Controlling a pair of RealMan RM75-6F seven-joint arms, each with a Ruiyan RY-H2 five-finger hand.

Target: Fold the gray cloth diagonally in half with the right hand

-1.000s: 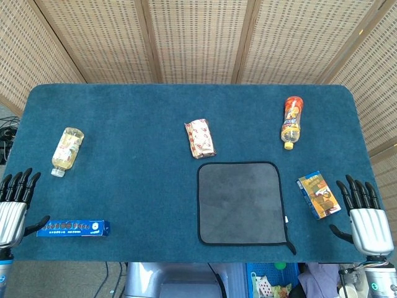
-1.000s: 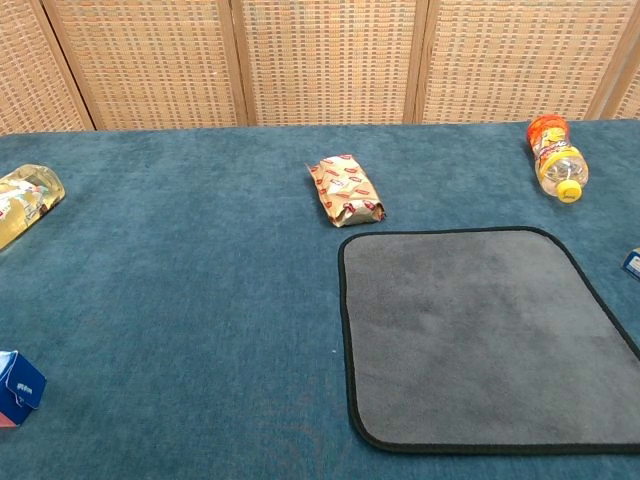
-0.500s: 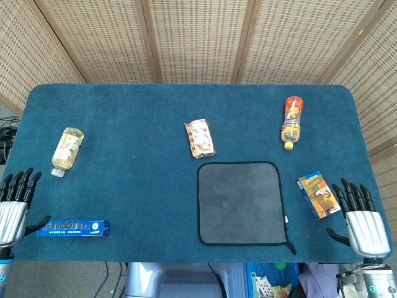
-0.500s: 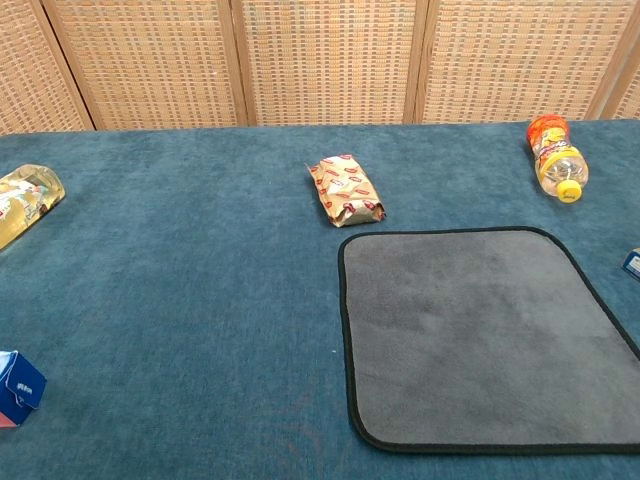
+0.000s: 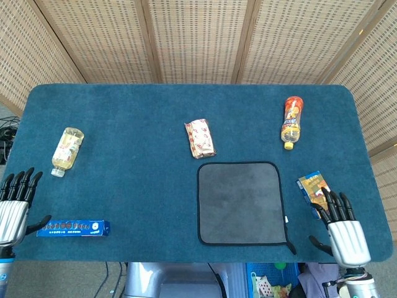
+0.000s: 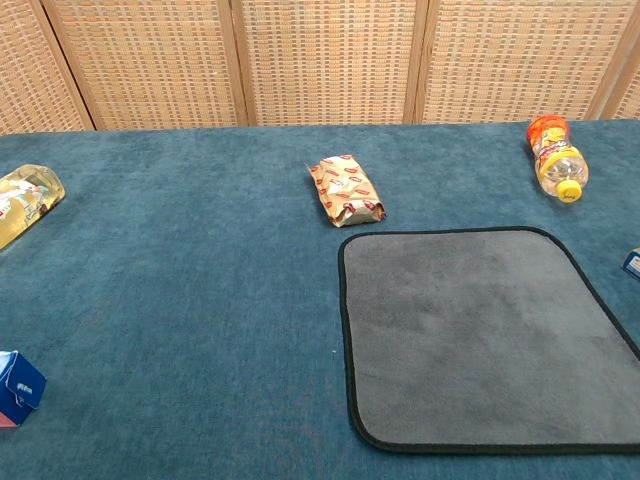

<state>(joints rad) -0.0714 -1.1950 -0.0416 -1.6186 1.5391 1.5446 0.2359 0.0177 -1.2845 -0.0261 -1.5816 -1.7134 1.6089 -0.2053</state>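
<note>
Gray cloth (image 5: 242, 202) lies flat near the worktop's (image 5: 136, 155) front edge, looks soft, light and floppy, best pinched at its near right corner; right hand (image 5: 343, 231) beside it, fingers spread, holding nothing.

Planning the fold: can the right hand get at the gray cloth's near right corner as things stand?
Probably yes. The right hand is open beside the gray cloth, and bare table lies between it and that corner. The orange box sits farther back, under its fingertips, not in the path.
</note>
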